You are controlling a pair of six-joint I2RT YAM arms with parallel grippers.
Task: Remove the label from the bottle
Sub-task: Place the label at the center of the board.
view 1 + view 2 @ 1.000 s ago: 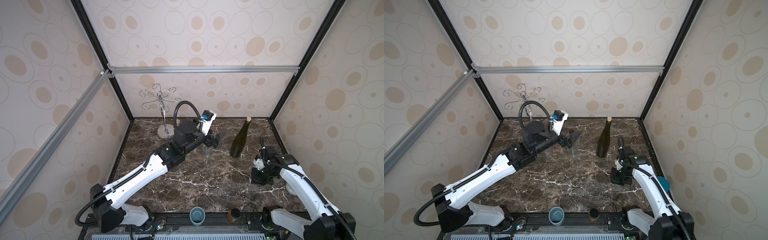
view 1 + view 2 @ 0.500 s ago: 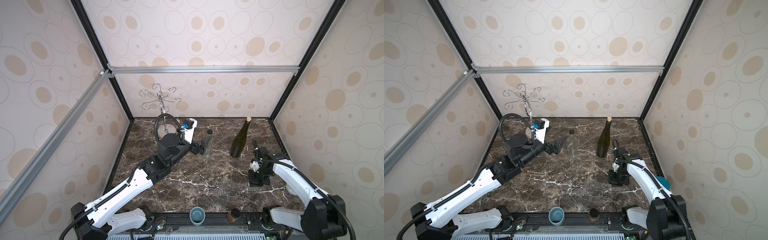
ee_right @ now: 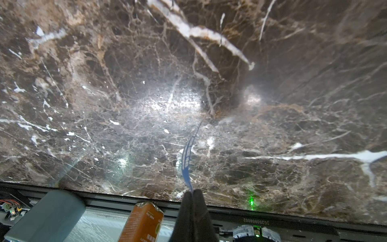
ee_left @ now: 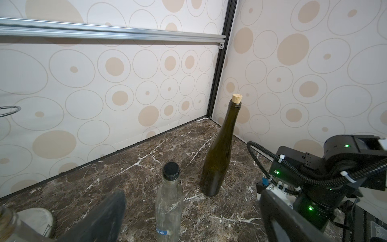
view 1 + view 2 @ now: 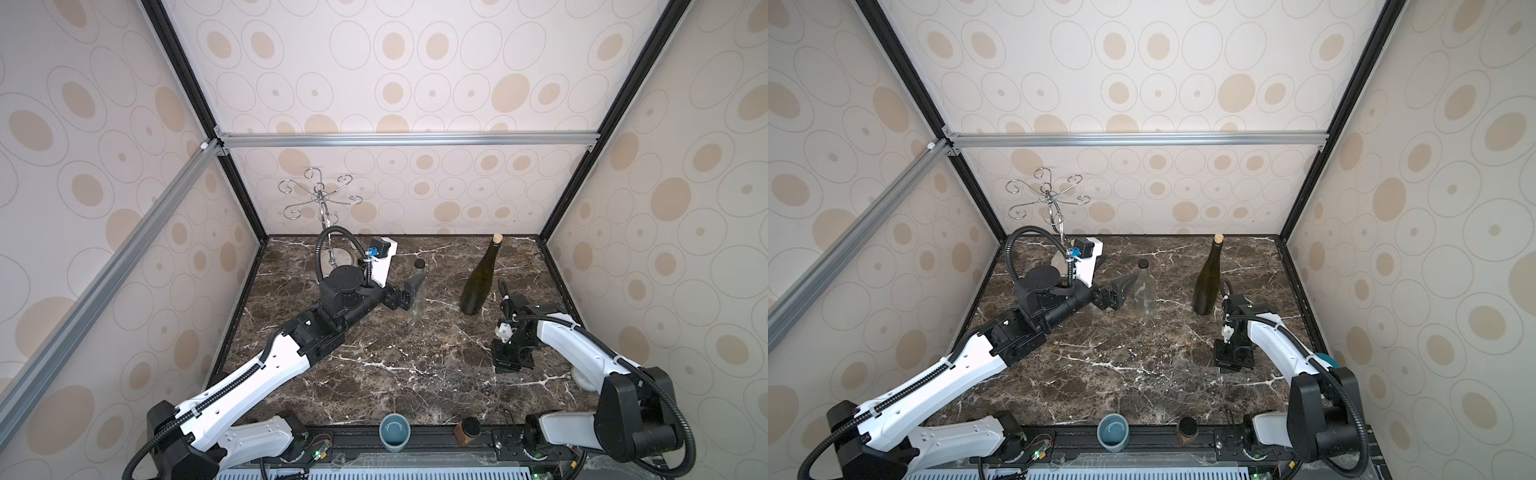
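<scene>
A clear plastic bottle with a black cap stands upright on the marble table. A small blue scrap still sticks low on its side. My left gripper is open, and the bottle stands just ahead of its spread fingers, untouched. Over the right side of the table, my right gripper points down. It is shut on a thin blue label that hangs from its fingertips.
A corked dark green wine bottle stands between the two arms. A chrome glass rack is at the back left. A blue-grey cup and an orange-brown can sit at the front edge.
My left arm has drawn back to the left, off the clear bottle, with its jaws wide throughout. The right arm has lowered slightly with the label.
</scene>
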